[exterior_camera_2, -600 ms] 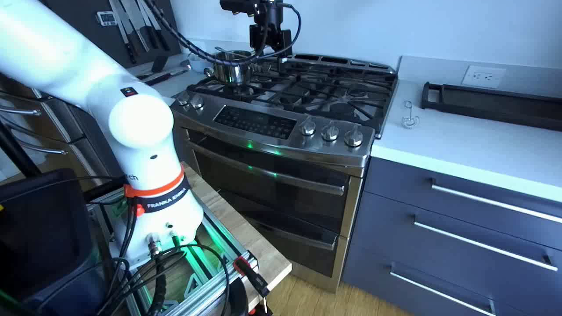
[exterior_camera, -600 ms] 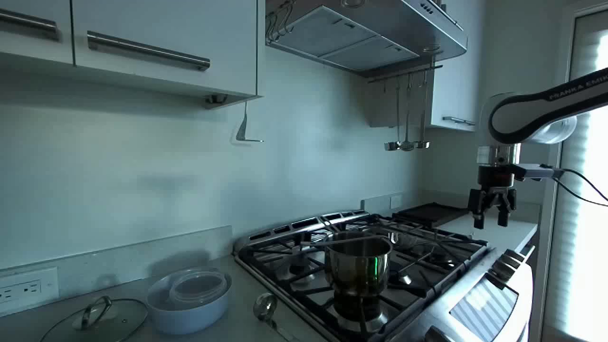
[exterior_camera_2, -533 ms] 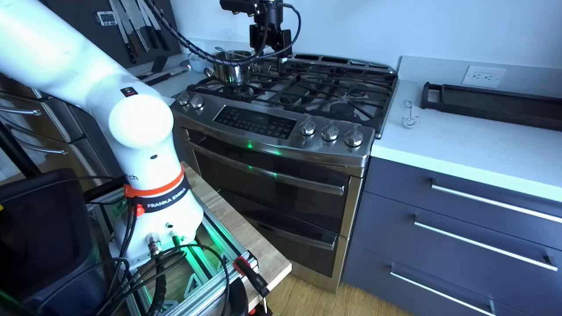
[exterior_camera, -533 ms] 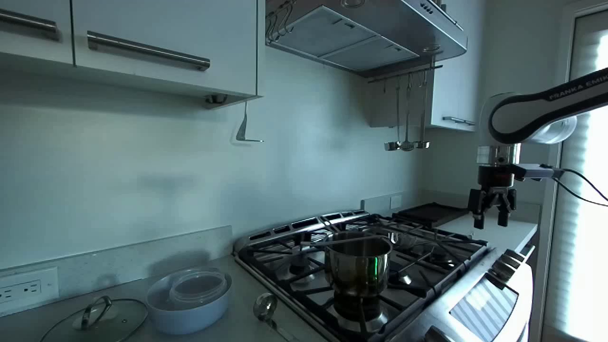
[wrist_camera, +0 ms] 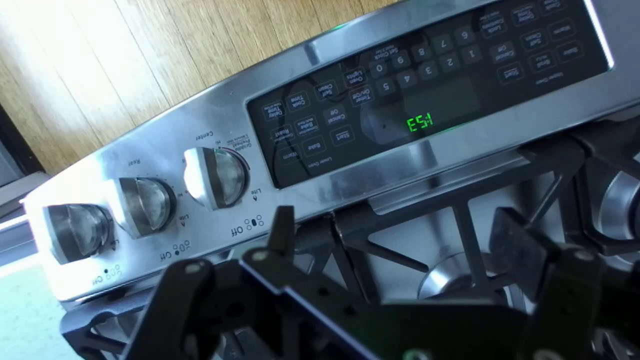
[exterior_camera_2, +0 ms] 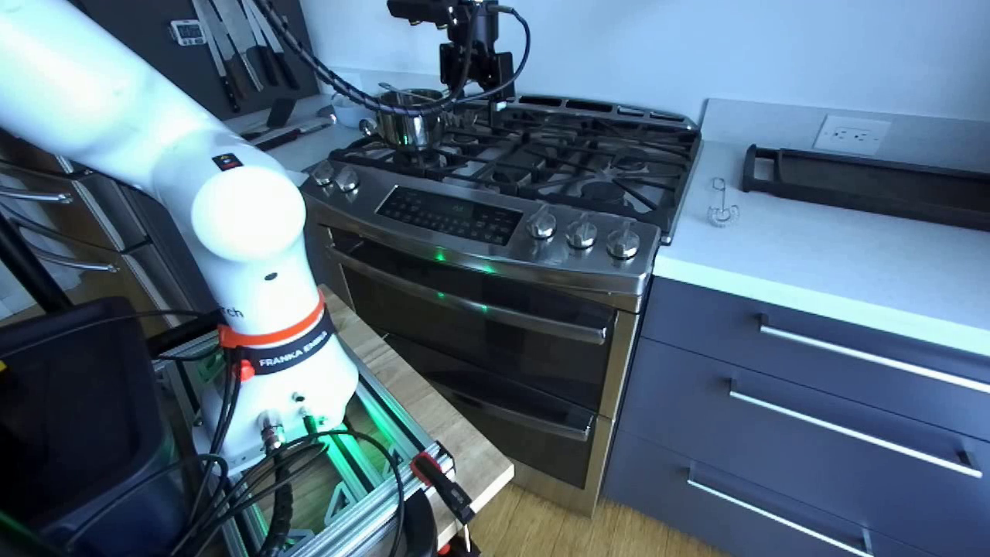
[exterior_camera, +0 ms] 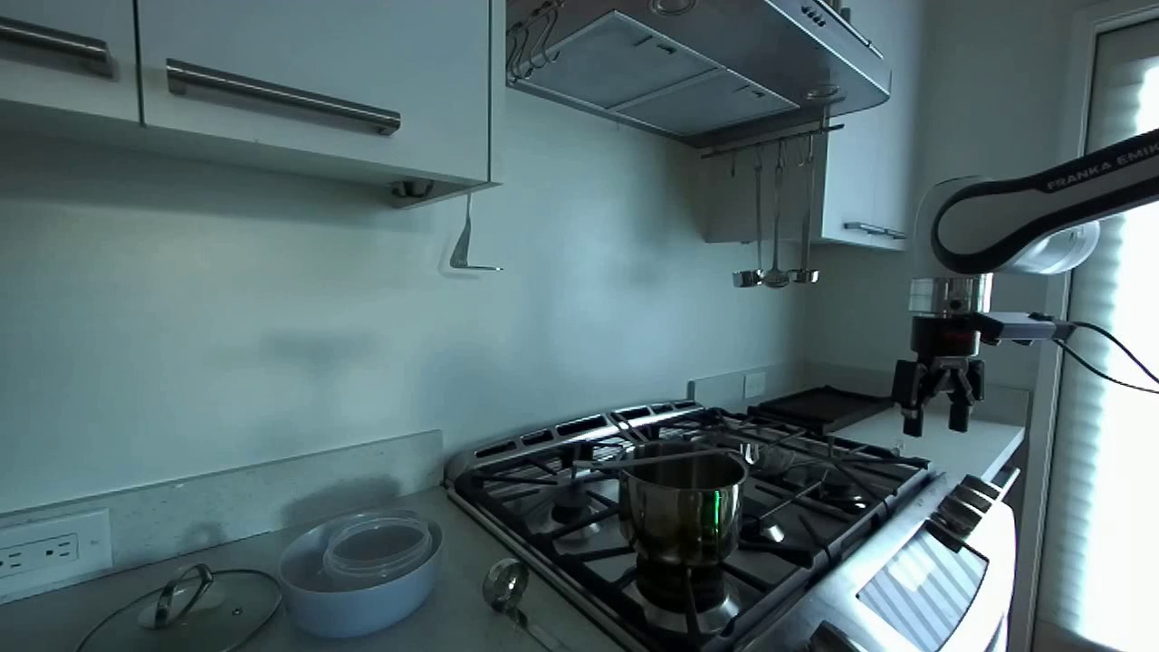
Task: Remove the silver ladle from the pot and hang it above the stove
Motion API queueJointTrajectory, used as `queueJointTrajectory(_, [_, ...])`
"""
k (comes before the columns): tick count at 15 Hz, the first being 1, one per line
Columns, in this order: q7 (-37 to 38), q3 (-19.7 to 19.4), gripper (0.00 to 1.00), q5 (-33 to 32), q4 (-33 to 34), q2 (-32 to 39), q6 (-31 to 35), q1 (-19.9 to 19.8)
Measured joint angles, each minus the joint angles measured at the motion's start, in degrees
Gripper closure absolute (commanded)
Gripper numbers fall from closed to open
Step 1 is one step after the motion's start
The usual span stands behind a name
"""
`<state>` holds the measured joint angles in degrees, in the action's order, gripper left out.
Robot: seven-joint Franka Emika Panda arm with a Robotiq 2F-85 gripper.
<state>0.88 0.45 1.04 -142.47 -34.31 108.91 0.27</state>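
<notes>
Gripper point(exterior_camera: 935, 422): one, black, two-fingered, pointing down, carried on a white arm point(exterior_camera_2: 251, 205). Fingers set wide apart; in the wrist view the grates point(wrist_camera: 466, 235) and a burner point(wrist_camera: 441, 275) show between them. Stands higher than the pot and well apart from it in an exterior view.

Stove point(exterior_camera_2: 495, 329): one, stainless steel, gas, with black cast-iron grates. Front fitted with knobs point(wrist_camera: 217, 177) and a dark control panel point(wrist_camera: 390, 102) bearing lit green figures.

Pot point(exterior_camera: 684, 521): one, shiny steel, cylindrical, straight-sided, upright on the grates.

Silver ladle point(exterior_camera: 605, 464): one, at the pot; long thin handle slanting across the mouth and jutting past the rim. Its bowl end cannot be made out with certainty.

Hood point(exterior_camera: 715, 54): one, above the stove, with S-shaped hooks point(exterior_camera: 545, 45) at one end. Rail point(exterior_camera: 742, 148) below it, with three long-handled utensils point(exterior_camera: 777, 279) hanging.

Bench point(exterior_camera: 471, 534), on one side of the stove: white bowl point(exterior_camera: 362, 602) with a clear tub point(exterior_camera: 378, 552) inside; glass lid point(exterior_camera: 217, 616), just beside the bowl; round-bowled metal utensil point(exterior_camera: 504, 582), lying flat.

Second bench length point(exterior_camera_2: 820, 255), on the stove's opposite side: black tray point(exterior_camera_2: 882, 182); wire whisk point(exterior_camera_2: 723, 213), near the tray.
</notes>
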Motion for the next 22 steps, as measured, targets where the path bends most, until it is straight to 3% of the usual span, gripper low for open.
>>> queueJointTrajectory(8, [0.3,0.1,0.00,0.0,0.4,-0.1,-0.2,0.0])
queueJointTrajectory(12, [2.8,2.4,0.00,0.4,3.4,-0.4,-4.7,0.3])
queueJointTrajectory(18, [18.2,9.3,0.00,6.2,10.5,-0.3,-21.1,1.0])
queueJointTrajectory(22, [30.5,13.4,0.00,12.8,14.8,1.1,-25.3,1.1])
